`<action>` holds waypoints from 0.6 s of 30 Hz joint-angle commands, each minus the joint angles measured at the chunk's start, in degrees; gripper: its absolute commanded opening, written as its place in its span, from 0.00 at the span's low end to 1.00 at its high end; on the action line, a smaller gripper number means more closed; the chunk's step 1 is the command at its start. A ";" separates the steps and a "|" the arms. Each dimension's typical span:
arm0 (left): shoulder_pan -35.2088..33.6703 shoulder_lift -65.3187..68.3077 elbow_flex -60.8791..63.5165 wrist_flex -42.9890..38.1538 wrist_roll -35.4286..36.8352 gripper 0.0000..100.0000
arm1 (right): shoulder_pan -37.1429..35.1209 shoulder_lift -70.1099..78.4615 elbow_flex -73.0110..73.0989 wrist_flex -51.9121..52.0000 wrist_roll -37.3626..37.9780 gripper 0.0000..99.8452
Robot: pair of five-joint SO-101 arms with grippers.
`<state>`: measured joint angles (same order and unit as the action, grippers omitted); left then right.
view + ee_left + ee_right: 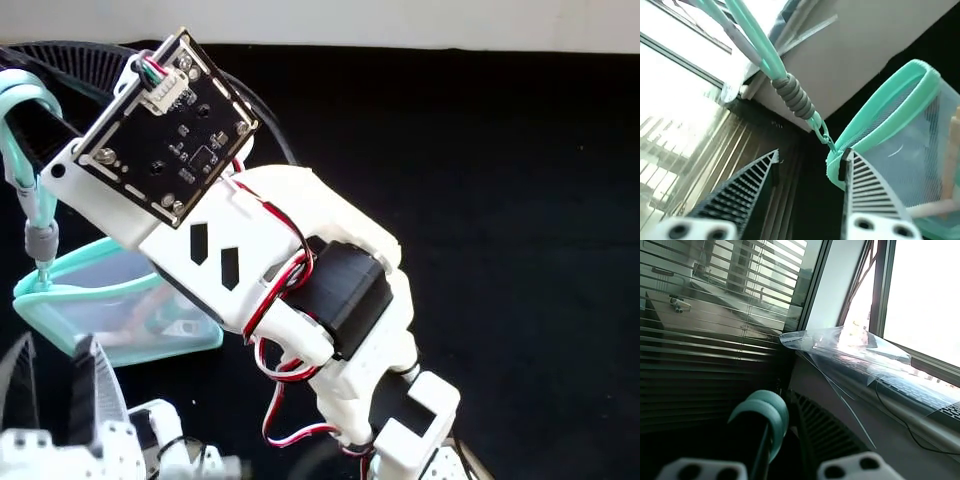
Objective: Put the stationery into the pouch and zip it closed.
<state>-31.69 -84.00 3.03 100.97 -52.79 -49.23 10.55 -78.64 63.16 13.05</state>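
The mint-green mesh pouch [110,300] lies at the left of the black table, mouth rim raised, with pale stationery [954,145] showing through its mesh [910,160]. A mint strap [18,150] with a grey beaded collar [797,97] runs up from the zipper pull [824,134]. My right gripper [35,95] is above the pouch, open, with that strap [762,417] looped over one finger. My left gripper [55,385] stands open at the near left, and one finger [865,195] rests against the pouch's zipper end.
The right arm's white body and wrist camera board [165,120] stretch across the middle of the table and cover part of the pouch. Black tabletop [520,200] spreads to the right. A wall and window blinds [700,305] stand behind.
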 commanded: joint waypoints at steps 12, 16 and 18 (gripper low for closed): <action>0.48 -3.12 5.14 0.00 -0.70 0.06 | 1.63 -0.31 -1.01 0.31 -0.44 0.01; 0.40 -9.71 10.51 0.09 -0.70 0.02 | -0.13 -0.31 -0.92 -1.10 -0.53 0.01; 0.57 -12.18 15.96 0.09 -0.88 0.01 | -1.54 -0.13 -0.84 -3.12 -0.18 0.01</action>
<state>-32.22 -94.11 13.41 100.88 -52.79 -49.23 10.55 -78.64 62.99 13.05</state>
